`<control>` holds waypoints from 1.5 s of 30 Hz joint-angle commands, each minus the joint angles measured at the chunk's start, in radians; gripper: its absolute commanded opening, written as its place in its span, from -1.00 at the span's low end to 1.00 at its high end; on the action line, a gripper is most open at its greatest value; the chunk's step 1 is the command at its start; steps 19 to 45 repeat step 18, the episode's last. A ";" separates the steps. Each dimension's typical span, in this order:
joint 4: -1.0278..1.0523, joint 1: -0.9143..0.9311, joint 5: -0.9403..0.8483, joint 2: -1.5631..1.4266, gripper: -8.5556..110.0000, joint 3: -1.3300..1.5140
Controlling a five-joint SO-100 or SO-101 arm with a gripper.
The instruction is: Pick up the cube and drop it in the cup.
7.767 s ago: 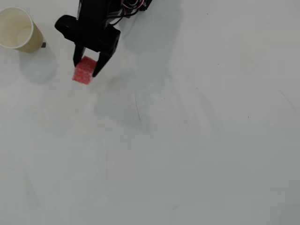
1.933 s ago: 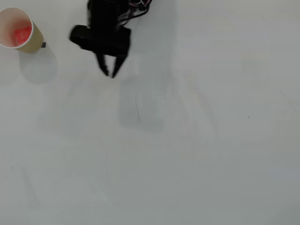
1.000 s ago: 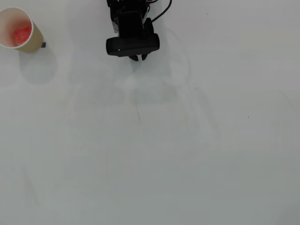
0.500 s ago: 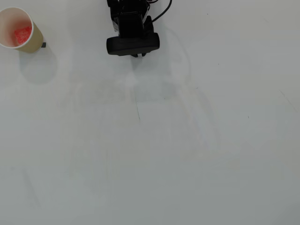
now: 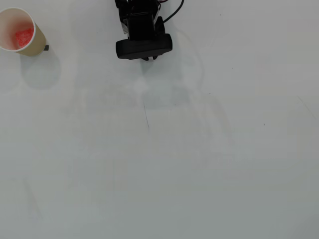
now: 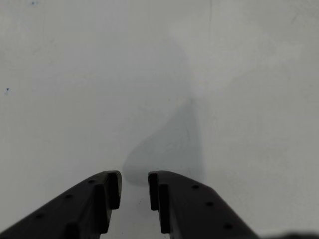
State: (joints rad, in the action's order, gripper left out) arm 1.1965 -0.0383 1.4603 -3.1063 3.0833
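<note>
Sitting in the upper left of the overhead view, the cup (image 5: 20,31) holds the cube (image 5: 22,36) inside. Right of it, at top centre, the gripper (image 6: 134,191) is down at the bare table (image 5: 199,159), fingers slightly parted and empty.

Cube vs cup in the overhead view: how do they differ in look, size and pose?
Colour: the cube is red-pink and speckled; the cup is tan outside, cream-white inside.
Size: the cube is far smaller than the cup, covering only part of its bottom.
Pose: the cube lies inside the cup; the cup stands upright on the white table, mouth open.
Shared: both sit at the view's top-left corner, apart from the gripper.
</note>
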 commanded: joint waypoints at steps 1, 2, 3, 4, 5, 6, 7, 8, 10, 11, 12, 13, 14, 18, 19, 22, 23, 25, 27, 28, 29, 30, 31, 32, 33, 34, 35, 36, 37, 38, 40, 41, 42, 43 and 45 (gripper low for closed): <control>-0.025 -0.002 0.008 -0.032 -0.80 0.038; -0.025 -0.002 0.008 -0.032 -0.80 0.038; -0.025 -0.002 0.008 -0.032 -0.80 0.038; -0.025 -0.002 0.008 -0.032 -0.80 0.038; -0.025 0.000 0.008 -0.032 -0.80 0.038; -0.026 0.006 0.008 -0.032 -0.80 0.038; -0.026 0.011 0.008 -0.032 -0.80 0.038; -0.028 0.015 0.008 -0.032 -0.80 0.038; -0.028 0.021 0.008 -0.032 -0.80 0.038; -0.029 0.021 0.008 -0.032 -0.80 0.038; -0.029 0.021 0.008 -0.032 -0.80 0.038; -0.029 0.021 0.008 -0.032 -0.80 0.038; -0.031 0.021 0.008 -0.032 -0.80 0.038; -0.031 0.020 0.008 -0.032 -0.80 0.038; -0.031 0.020 0.008 -0.032 -0.80 0.038; -0.031 0.020 0.008 -0.032 -0.80 0.038; -0.031 0.020 0.008 -0.032 -0.80 0.038; -0.031 0.020 0.008 -0.032 -0.80 0.038; -0.031 0.020 0.008 -0.032 -0.80 0.038; -0.031 0.020 0.008 -0.032 -0.80 0.038; -0.031 0.020 0.008 -0.032 -0.80 0.038; -0.031 0.020 0.008 -0.032 -0.80 0.038; -0.031 0.020 0.008 -0.032 -0.80 0.038; -0.031 0.020 0.008 -0.032 -0.80 0.038; -0.031 0.020 0.008 -0.032 -0.80 0.038; -0.031 0.020 0.008 -0.032 -0.80 0.038; -0.031 0.020 0.008 -0.032 -0.80 0.038; -0.031 0.020 0.008 -0.032 -0.80 0.038; -0.031 0.020 0.008 -0.032 -0.80 0.038; -0.031 0.020 0.008 -0.032 -0.80 0.038; -0.031 0.020 0.008 -0.032 -0.80 0.038; -0.031 0.020 0.008 -0.032 -0.80 0.038; -0.031 0.020 0.008 -0.032 -0.80 0.038; -0.031 0.020 0.008 -0.032 -0.80 0.038; -0.031 0.020 0.008 -0.032 -0.80 0.038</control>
